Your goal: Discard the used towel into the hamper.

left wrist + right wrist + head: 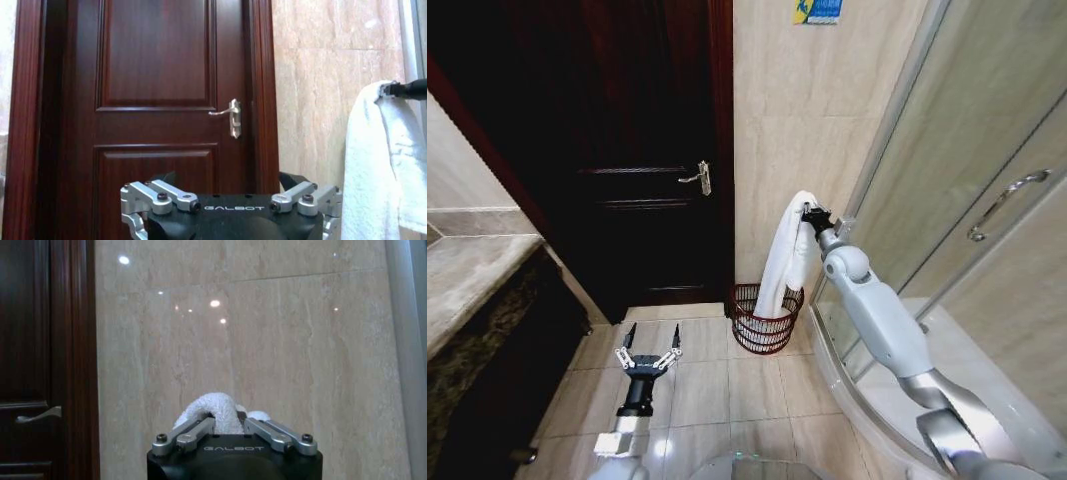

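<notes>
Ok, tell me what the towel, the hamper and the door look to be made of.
Towel, clamped in the right claw: white looped terry cloth, judging by its nubbly surface and soft drape. Hamper: thin dark reddish-brown wire, apparently coated metal, since the floor shows through the open weave. Door: dark red-brown panelled wood or wood veneer with a glossy finish, showing grain; its lever handle looks like brushed metal.

Even, bright light across the beige wall tiles (267, 365), with small white glare spots dotting the glossy surface. The dark wooden door (617, 150) swallows light, its upper part nearly black. The head view bends at its edges, the shower glass (987, 150) leaning. The white towel (373, 165) looks soft, slightly blurred.
</notes>
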{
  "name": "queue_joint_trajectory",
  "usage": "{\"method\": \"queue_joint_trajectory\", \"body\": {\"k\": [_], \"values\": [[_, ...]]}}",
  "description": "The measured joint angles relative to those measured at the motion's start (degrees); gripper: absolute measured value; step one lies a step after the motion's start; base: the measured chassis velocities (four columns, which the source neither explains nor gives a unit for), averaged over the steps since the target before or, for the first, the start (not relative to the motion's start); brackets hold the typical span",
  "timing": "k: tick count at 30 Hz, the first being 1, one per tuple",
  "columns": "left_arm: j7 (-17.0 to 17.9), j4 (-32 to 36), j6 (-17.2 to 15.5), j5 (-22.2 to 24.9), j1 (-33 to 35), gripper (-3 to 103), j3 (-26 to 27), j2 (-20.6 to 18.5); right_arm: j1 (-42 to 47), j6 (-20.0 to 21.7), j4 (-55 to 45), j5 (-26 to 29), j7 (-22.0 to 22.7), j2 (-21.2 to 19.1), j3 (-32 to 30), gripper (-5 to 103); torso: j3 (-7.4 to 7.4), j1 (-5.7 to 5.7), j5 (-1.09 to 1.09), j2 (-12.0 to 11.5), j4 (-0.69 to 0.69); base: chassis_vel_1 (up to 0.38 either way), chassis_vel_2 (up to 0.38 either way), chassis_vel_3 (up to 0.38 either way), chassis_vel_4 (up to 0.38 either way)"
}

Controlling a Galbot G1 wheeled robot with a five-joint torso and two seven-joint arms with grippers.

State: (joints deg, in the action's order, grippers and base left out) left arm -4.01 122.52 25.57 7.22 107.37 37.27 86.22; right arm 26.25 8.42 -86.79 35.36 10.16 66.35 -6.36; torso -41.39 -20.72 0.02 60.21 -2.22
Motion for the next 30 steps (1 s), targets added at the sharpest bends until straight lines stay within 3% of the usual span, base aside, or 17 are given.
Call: {"method": "queue_joint_trajectory", "body": {"k": [8,30], "values": [[-1.9,-1.5,-0.4,2.7,-0.4,100,2.2,-0.9,-0.4,0.0,1.1,-0.4,0.0,1.3,0.1,5,0.2,0.18,-0.02,-0.4,-0.01,0.0,0.0,0.0,0.0],[-2.0,-3.4,0.4,2.5,-1.8,100,2.3,-1.8,-1.9,-0.2,3.5,-1.5,-0.1,4.0,0.4,5,3.78,3.05,-0.02,-6.8,0.0,0.0,0.0,0.0,0.0]]}}
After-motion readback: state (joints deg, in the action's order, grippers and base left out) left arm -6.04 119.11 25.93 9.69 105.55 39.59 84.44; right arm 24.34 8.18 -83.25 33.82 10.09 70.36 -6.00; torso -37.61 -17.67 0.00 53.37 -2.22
